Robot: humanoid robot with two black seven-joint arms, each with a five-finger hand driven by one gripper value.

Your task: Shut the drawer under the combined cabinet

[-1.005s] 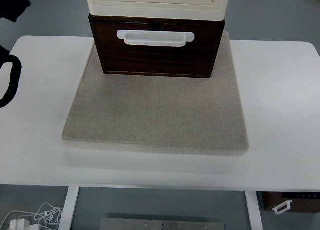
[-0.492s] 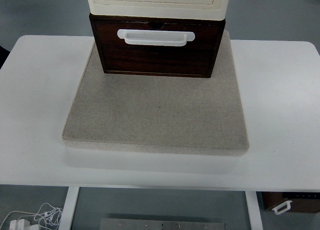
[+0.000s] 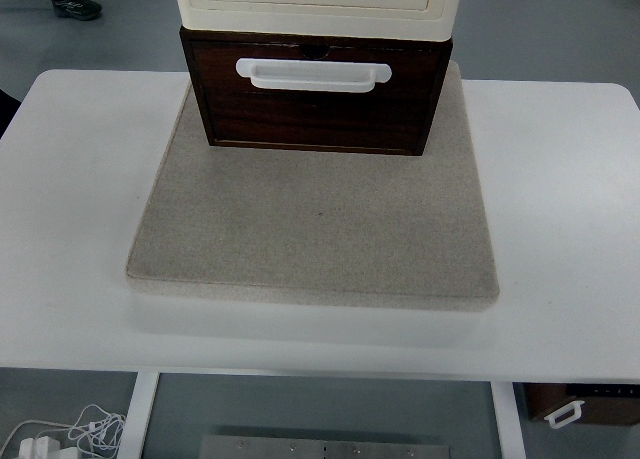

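Note:
A dark brown wooden drawer point(image 3: 315, 104) with a white handle point(image 3: 313, 74) sits under a cream cabinet point(image 3: 315, 1) at the back of a grey mat point(image 3: 315, 224). The drawer front is shut flush in its frame. Neither of my hands shows in the view. A small dark shape point(image 3: 6, 107) touches the left edge of the picture; I cannot tell what it is.
The mat lies on a white table point(image 3: 80, 209). A person's dark shoe point(image 3: 70, 4) shows on the floor at the top left. White cables point(image 3: 70, 434) lie on the floor at the bottom left. A brown box with a white handle point(image 3: 585, 404) sits at the bottom right.
A black curved object at the left edge a second ago has left the view. A shoe has appeared at the top left. The drawer has not moved.

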